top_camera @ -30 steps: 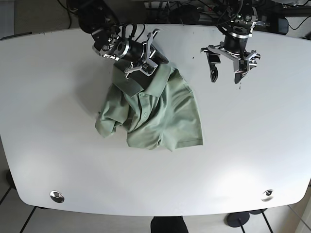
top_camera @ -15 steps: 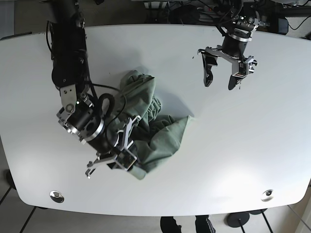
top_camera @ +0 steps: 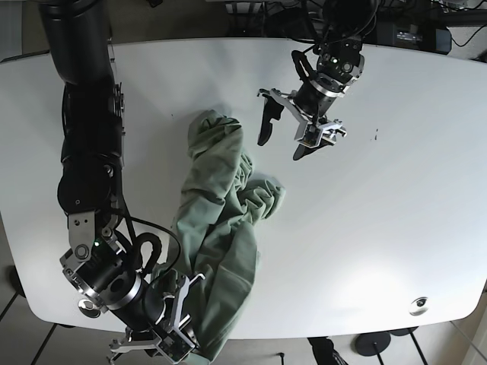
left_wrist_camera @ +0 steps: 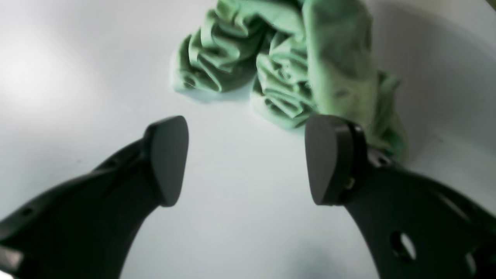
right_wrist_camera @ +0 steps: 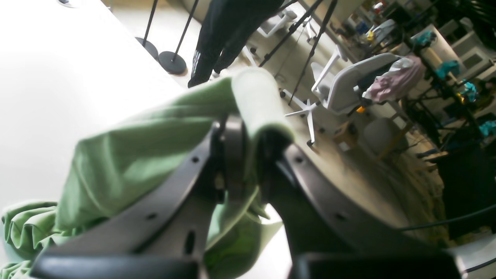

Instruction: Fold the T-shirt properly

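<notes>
The green T-shirt [top_camera: 217,228] lies crumpled and stretched in a long band from mid-table toward the near edge. My right gripper [top_camera: 183,338] hangs at the near edge, shut on a fold of the T-shirt [right_wrist_camera: 155,155]; in the right wrist view the cloth drapes over the closed fingers [right_wrist_camera: 232,155]. My left gripper [top_camera: 280,148] hovers open just right of the shirt's far end, nothing between its fingers. In the left wrist view the bunched T-shirt [left_wrist_camera: 279,58] lies just beyond the open left gripper [left_wrist_camera: 248,159], partly behind the right-hand fingertip [left_wrist_camera: 329,159].
The white table [top_camera: 380,228] has a metal grommet [top_camera: 418,306] near its front right corner. Cables and equipment line the far edge. Beyond the near edge stand a person's legs [right_wrist_camera: 228,35], stand bases [right_wrist_camera: 172,62] and office chairs [right_wrist_camera: 348,89].
The right gripper has dragged its end of the shirt toward the near edge, stretching it into a long band. The left gripper has moved left, close to the shirt's far end, still open.
</notes>
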Robot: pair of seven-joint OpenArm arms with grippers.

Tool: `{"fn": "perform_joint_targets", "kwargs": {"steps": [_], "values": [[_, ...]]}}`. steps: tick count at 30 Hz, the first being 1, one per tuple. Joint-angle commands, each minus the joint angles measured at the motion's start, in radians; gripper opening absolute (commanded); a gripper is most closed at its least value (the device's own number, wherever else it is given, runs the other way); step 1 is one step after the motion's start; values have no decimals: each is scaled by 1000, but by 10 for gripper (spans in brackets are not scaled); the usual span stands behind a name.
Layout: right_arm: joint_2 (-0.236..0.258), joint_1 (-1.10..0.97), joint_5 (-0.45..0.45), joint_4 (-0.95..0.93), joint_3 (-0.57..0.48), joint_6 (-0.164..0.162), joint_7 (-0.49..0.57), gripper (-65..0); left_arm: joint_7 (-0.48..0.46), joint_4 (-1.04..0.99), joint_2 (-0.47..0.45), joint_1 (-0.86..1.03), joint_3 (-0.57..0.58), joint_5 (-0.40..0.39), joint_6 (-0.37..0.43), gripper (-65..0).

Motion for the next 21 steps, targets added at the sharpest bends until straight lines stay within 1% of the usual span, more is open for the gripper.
{"fn": "perform_joint_targets", "kwargs": {"steps": [1,4,10,14,17,18,19,21], "values": [[2,57,4,-13,44,-10,38,-628,-31,-48,-2,-70,-1,-5,3,-208],[2,82,4,-44,88,-10,38,-628,-36,-141,-2,-157,8,-5,3,-208],[7,91,4,-68,90,-10,57,-628,-37,-259,0,-335,0,-3,4,-211],[12,91,4,-67,90,-10,57,-628,-37,-443,0,-478,6,-8,4,-210],[12,91,4,-64,91,-10,57,-628,-37,-643,1,-596,16,-11,-2,-210],[12,91,4,-64,91,-10,57,-628,-36,-707,9,-631,49,-11,-13,-210],[12,91,4,-64,91,-10,57,-628,-33,-740,9,-645,72,-11,-46,-212],[4,91,4,-62,107,-10,57,-628,-5,-778,6,-656,91,-11,-167,-215]]}}
